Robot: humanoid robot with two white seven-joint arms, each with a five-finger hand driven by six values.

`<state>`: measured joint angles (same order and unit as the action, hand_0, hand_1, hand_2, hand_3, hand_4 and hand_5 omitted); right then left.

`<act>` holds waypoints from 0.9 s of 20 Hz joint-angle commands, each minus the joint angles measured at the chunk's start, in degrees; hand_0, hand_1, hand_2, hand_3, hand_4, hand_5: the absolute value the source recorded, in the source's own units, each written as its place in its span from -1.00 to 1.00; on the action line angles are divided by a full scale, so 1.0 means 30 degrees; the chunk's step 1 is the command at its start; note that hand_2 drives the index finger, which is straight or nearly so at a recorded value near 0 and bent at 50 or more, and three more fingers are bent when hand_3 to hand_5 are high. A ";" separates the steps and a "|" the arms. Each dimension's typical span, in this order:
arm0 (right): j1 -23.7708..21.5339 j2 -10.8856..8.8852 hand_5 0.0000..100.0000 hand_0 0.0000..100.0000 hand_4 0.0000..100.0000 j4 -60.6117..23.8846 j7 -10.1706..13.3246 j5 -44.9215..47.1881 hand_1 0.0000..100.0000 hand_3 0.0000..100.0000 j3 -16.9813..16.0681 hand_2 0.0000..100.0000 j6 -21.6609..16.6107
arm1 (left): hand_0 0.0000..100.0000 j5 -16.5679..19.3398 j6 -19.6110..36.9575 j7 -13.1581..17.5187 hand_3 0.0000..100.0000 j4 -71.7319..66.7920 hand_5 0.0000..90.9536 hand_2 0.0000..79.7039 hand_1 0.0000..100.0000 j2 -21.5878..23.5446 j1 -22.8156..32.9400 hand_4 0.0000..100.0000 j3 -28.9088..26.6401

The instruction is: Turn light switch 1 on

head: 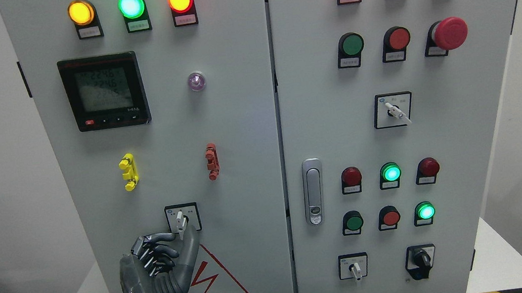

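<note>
Light switch 1 (180, 219) is a small white-handled rotary selector on a black-framed plate, low on the left door of the grey cabinet (241, 144). Its handle points straight down, roughly vertical. My left hand (183, 233), dark grey, comes up from the bottom left. Its index finger (162, 236) reaches in from the left and its thumb (193, 239) rises on the right, pinching the lower end of the handle. The other fingers are curled below. The right hand is out of view.
Above the switch are a yellow clip (128, 171), a red clip (212, 161), a digital meter (104, 91) and three lit lamps. The right door has a door handle (313, 191), pushbuttons, an emergency stop (450, 33) and more selector switches (392, 110). A warning triangle (218, 286) lies beside my hand.
</note>
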<state>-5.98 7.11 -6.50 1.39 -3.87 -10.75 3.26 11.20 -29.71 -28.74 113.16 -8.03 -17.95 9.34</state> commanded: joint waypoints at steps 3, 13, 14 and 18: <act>0.0000 0.0005 -1.00 -1.00 -1.00 0.0000 -0.0053 0.0000 -1.00 -1.00 0.0009 -1.00 -0.0003 | -0.83 -0.0070 -0.0291 0.0030 0.69 -0.0013 0.63 0.40 0.34 -0.0078 -0.0314 0.73 -0.0007; 0.0000 0.0005 -1.00 -1.00 -1.00 0.0000 -0.0053 0.0000 -1.00 -1.00 0.0009 -1.00 -0.0003 | -0.81 -0.0070 -0.0848 0.0030 0.69 -0.0013 0.66 0.42 0.32 -0.0078 -0.0548 0.74 -0.0007; 0.0000 0.0005 -1.00 -1.00 -1.00 0.0000 -0.0053 0.0000 -1.00 -1.00 -0.0020 -1.00 -0.0003 | -0.82 -0.0099 -0.0848 0.0030 0.70 -0.0013 0.66 0.42 0.32 -0.0078 -0.0577 0.74 -0.0007; 0.0000 0.0005 -1.00 -1.00 -1.00 0.0000 -0.0053 0.0000 -1.00 -1.00 0.0009 -1.00 -0.0003 | -0.80 -0.0099 -0.0906 0.0059 0.70 -0.0013 0.66 0.42 0.30 -0.0078 -0.0636 0.74 -0.0007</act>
<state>-5.98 7.12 -6.50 1.27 -3.87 -10.75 3.26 10.97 -32.23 -28.65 113.12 -8.22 -19.53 9.32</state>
